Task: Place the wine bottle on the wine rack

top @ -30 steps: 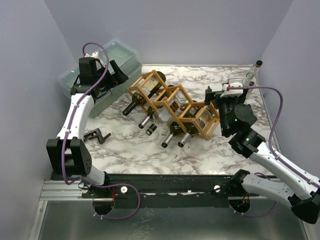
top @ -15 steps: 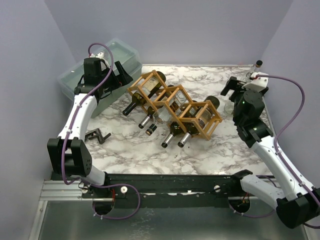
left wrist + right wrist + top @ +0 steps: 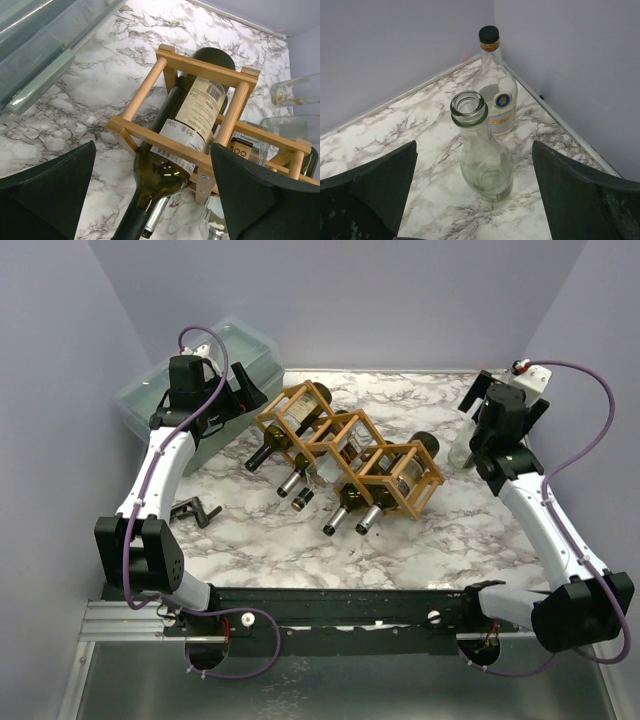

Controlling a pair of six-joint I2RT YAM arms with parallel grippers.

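Observation:
The wooden wine rack (image 3: 352, 452) lies diagonally across the marble table with several bottles lying in its cells. Its end cell (image 3: 200, 75) holds a dark green labelled bottle (image 3: 192, 125). My left gripper (image 3: 222, 392) hovers open at the rack's back left end, nothing between its fingers (image 3: 50, 190). A clear uncapped wine bottle (image 3: 485, 155) stands upright in the back right corner, its base showing beside the arm (image 3: 460, 453). My right gripper (image 3: 474, 145) hangs open above and short of it, not touching. Behind it stands a capped clear bottle (image 3: 496, 95).
A translucent lidded bin (image 3: 190, 400) sits at the back left, under my left arm. A small black clamp-like piece (image 3: 195, 511) lies at the front left. Walls close in behind and beside the two upright bottles.
My right arm has swung from the rack's right end out to the back right corner, gripper still open. The left gripper shifted slightly.

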